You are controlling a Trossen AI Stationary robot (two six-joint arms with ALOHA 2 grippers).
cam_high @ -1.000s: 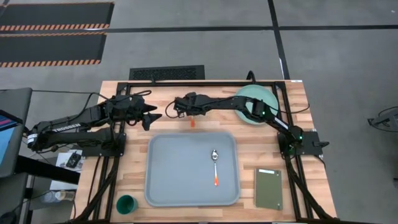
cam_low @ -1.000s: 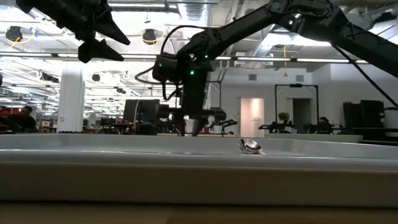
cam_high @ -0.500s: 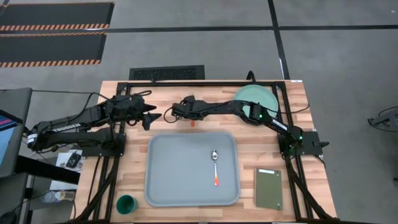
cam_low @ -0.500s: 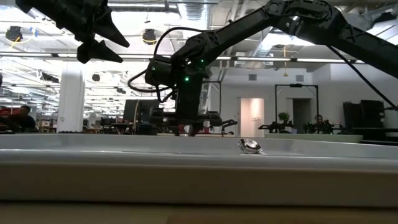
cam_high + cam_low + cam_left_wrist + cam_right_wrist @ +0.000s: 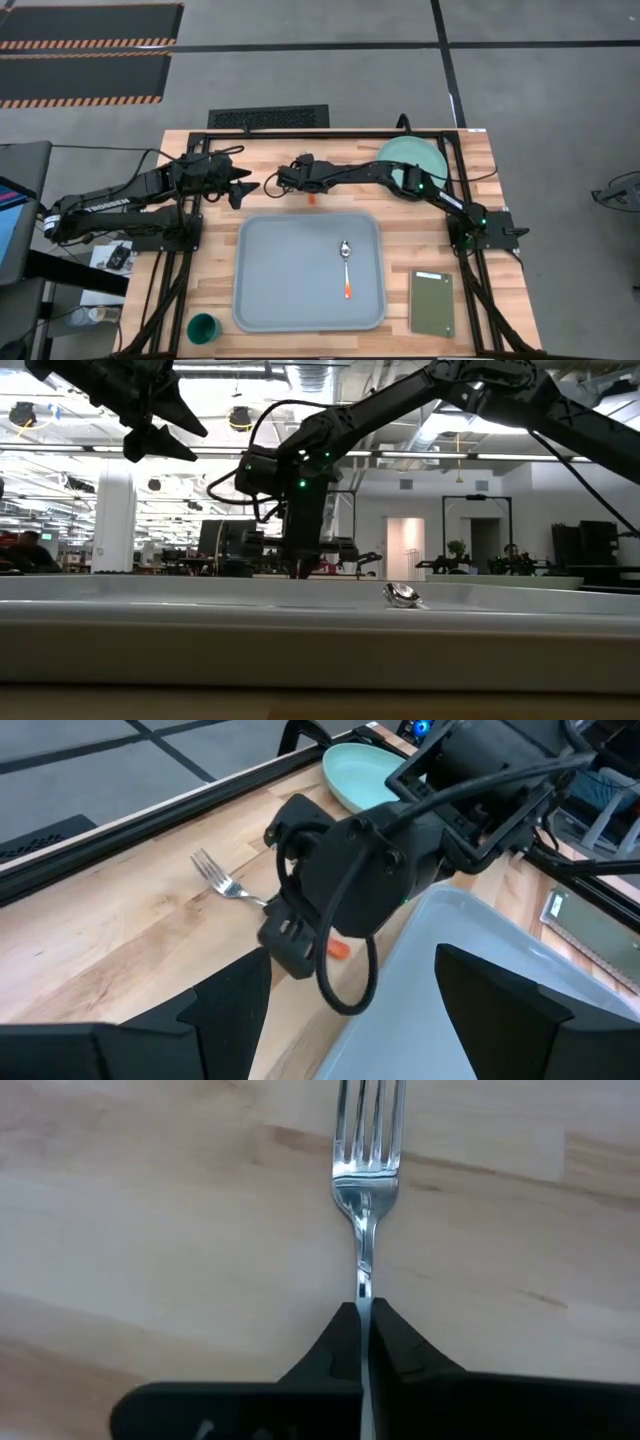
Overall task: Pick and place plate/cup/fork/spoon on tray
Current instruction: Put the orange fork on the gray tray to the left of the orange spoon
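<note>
Open-plan robotics lab, ceiling ducts (image 5: 330, 375), distant workbenches (image 5: 230, 560), hazard-striped floor mats (image 5: 85, 45)

The right arm stretches low over the counter (image 5: 470, 160) beyond the tray (image 5: 280, 300)'s far rim, its right gripper (image 5: 364, 1320) pointing down with both fingers (image 5: 335, 1342) pinched tight on the fork (image 5: 366, 1150)'s thin metal neck. The left arm waits raised off the tray's far left corner, its left gripper (image 5: 248, 188) spread wide, gripping nothing.

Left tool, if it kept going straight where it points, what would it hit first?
Probably the right arm's wrist, which fills the gap ahead of the open left tool; depth is unclear. The right tool is shut on the fork.
</note>
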